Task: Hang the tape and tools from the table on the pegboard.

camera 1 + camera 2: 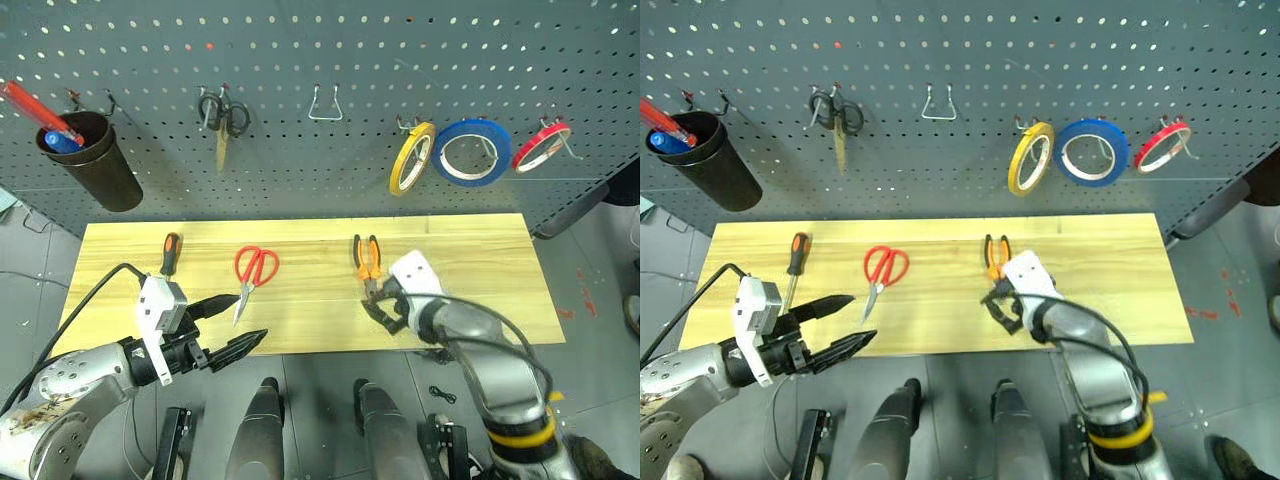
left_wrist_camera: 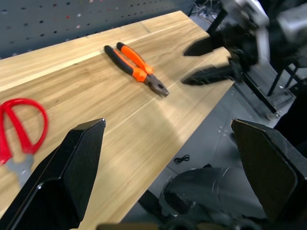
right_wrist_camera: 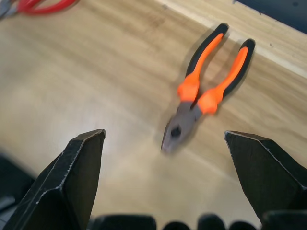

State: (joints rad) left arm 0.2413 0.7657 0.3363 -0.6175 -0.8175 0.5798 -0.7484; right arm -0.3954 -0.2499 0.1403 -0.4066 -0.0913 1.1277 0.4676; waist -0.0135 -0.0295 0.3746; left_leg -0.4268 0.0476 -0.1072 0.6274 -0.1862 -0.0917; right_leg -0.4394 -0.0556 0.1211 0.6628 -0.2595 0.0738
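Three tools lie flat on the table (image 1: 480, 250), w/ the yellowish tape (image 1: 412, 157) already hung on a pegboard (image 1: 320, 60) hook beside a blue roll (image 1: 472, 151) and a red roll (image 1: 541, 146). The key relation: the pliers (image 1: 368, 262) sit just ahead of the right tool (image 1: 384, 305), nose toward it, handles pointing away toward the pegboard, so their long axis runs roughly front-to-back and nearly in line w/ the tool's reach. The right tool is released, jaws spread wide, nothing in them, hovering over the near table edge; in the right wrist view the pliers lie between and beyond its two black fingers. The left tool (image 1: 222, 325) is also released, wide apart and empty, near the front edge, closest to the red-handled scissors (image 1: 251, 276), whose blades point toward it, and to the screwdriver (image 1: 170, 254) further left. So the right arm is nearer the pliers, the left nearer the scissors and screwdriver. Materials: pliers have dull grey steel jaws and rubbery orange/black grips, likely easy to pinch; scissors have glossy red plastic loops; table is smooth light plank wood; pegboard is dark grey perforated metal w/ wire hooks, one empty hook (image 1: 325, 104) in the middle, small black scissors (image 1: 222, 118) on another.
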